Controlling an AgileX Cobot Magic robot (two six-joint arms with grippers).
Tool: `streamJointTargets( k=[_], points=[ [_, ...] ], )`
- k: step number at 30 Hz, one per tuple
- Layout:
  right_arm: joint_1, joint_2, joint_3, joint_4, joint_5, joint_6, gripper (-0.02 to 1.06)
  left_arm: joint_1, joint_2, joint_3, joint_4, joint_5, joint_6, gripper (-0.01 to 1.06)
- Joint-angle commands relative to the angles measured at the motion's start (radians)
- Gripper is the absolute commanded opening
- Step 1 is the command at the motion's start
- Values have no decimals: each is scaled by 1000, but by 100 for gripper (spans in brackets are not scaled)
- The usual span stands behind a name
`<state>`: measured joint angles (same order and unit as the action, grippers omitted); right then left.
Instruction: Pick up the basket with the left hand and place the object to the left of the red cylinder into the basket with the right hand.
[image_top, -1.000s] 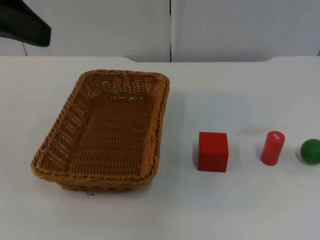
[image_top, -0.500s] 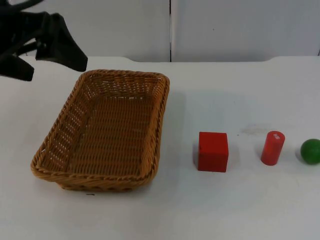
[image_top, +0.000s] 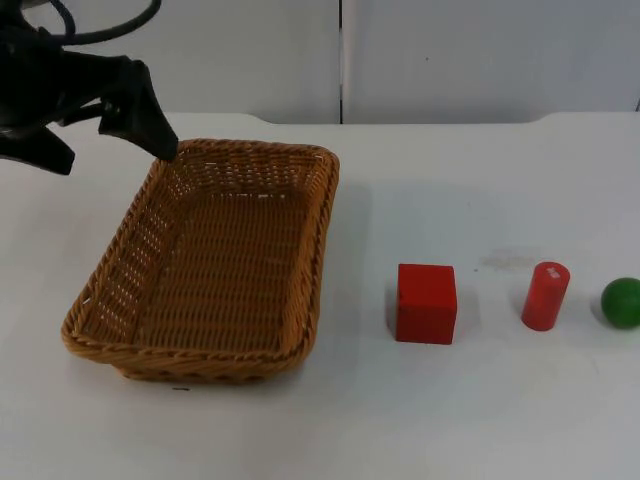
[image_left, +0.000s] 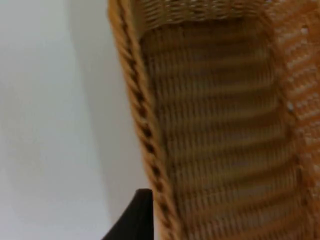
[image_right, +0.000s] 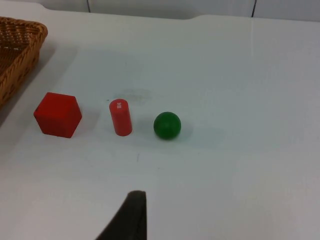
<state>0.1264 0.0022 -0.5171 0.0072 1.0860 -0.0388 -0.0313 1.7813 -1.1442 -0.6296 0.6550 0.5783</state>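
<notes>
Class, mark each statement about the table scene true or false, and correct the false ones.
1. The basket holds no block. True.
2. The red cube lies between the basket and the red cylinder. True.
3. The green ball is inside the basket. False: it lies on the table, beyond the cylinder.
4. The left gripper is at the basket's near edge. False: it is at the far left corner, one fingertip at the rim.
5. The cylinder lies on its side. False: it stands upright.

Bright even light, soft shadows
</notes>
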Motion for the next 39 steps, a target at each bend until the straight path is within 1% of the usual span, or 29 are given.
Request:
streamJointTargets(
  k=[1, 4, 6, 9, 14, 16, 17, 19, 20, 28, 39],
  points=[
    [1, -2, 2, 0, -7, 0, 104, -5, 32, -32, 65, 1, -45, 105],
    [1, -2, 2, 0, -7, 0, 104, -5, 55, -37, 83, 1, -51, 105],
    [1, -2, 2, 0, -7, 0, 104, -3, 75, -39, 125, -14, -77, 105],
    [1, -2, 2, 0, -7, 0, 104, -3, 102, -50, 157, -10, -105, 105],
    [1, -2, 2, 0, -7, 0, 104, -3, 151, -101, 178, 19, -132, 105],
    [1, -2, 2, 0, -7, 0, 104, -3, 189, -142, 230, 29, -169, 105],
    [1, -2, 2, 0, -7, 0, 104, -3, 189, -142, 230, 29, -169, 105],
    [1, -2, 2, 0, -7, 0, 104, -3, 213, -169, 254, 52, -184, 105],
    [1, -2, 2, 0, -7, 0, 104, -3, 242, -193, 260, 82, -187, 105],
    [1, -2, 2, 0, -7, 0, 104, -3, 364, -255, 269, 141, -183, 105],
    [1, -2, 2, 0, -7, 0, 104, -5, 386, -258, 276, 142, -164, 105]
  ],
)
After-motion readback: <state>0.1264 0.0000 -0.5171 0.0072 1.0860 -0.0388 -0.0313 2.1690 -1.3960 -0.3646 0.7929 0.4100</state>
